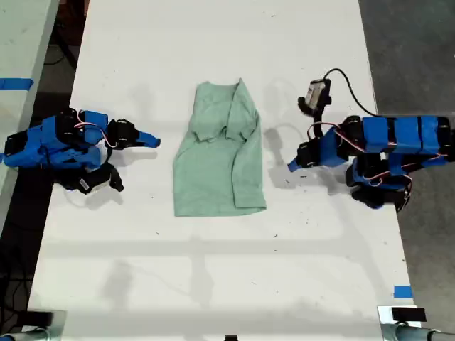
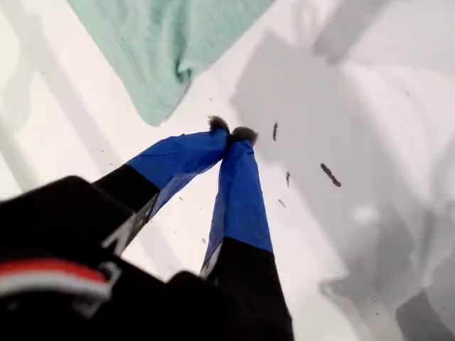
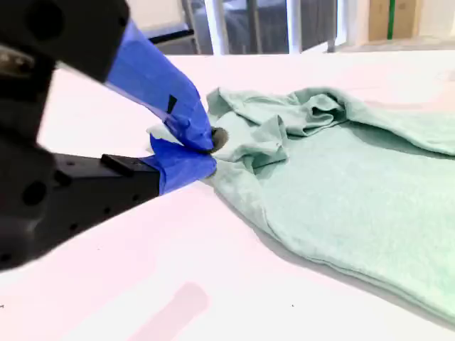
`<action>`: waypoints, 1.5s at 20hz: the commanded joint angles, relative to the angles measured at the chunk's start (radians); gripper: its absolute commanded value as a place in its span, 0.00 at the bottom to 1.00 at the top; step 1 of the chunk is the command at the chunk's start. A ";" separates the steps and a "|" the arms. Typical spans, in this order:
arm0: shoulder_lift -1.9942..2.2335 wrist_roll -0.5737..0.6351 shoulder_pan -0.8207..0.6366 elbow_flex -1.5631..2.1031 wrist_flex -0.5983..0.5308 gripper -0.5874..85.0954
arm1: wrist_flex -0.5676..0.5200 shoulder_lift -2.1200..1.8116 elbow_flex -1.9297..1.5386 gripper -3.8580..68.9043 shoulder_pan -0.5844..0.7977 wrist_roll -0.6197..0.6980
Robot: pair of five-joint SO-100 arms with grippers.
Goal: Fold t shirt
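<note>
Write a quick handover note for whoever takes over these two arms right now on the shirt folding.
My first gripper: shut, empty, over the bare table beside the t shirt, on the exterior view's right.
My second gripper: shut, empty, at the t shirt's opposite side.
Done: sleeves folded in, rumpled at the collar end.
Left, probably: smooth the rumple, then fold crosswise.

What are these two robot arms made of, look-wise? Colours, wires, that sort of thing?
Both arms are bright blue plastic with black motor blocks and thin red and white wires. My first gripper and my second gripper have tapering blue-taped fingers on black bases. A black cable loops from one arm.
</note>
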State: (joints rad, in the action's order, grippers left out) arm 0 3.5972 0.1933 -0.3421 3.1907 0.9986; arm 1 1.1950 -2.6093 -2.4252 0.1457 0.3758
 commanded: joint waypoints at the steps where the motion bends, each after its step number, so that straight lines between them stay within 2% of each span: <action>1: 0.006 -0.006 0.012 0.003 -0.002 0.01 | -0.238 -0.261 -0.397 0.07 -0.006 -0.015; 3: 0.006 0.000 0.014 0.003 -0.005 0.01 | -0.334 -0.377 -0.584 0.07 -0.028 -0.040; 4: 0.006 0.005 0.012 0.002 -0.008 0.01 | -0.284 -0.509 -0.627 0.07 -0.040 -0.041; 5: 0.006 0.006 0.012 0.002 -0.009 0.01 | -0.187 -0.678 -0.670 0.07 -0.031 -0.046; 6: 0.006 0.006 0.014 0.002 -0.009 0.01 | -0.043 -0.862 -0.692 0.07 -0.025 -0.051; 7: 0.006 0.005 0.017 0.003 -0.009 0.01 | 0.012 -0.890 -0.690 0.07 -0.006 -0.048; 20: 0.006 0.005 0.020 0.003 -0.009 0.01 | 0.020 -0.888 -0.690 0.07 -0.011 -0.020; 30: 0.006 0.002 0.020 0.003 -0.009 0.01 | 0.048 -0.890 -0.690 0.07 -0.006 -0.083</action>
State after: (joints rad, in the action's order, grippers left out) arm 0 3.5972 0.1933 -0.3329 3.1907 0.9986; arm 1 1.2349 -3.4806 -3.0542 0.1289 0.3129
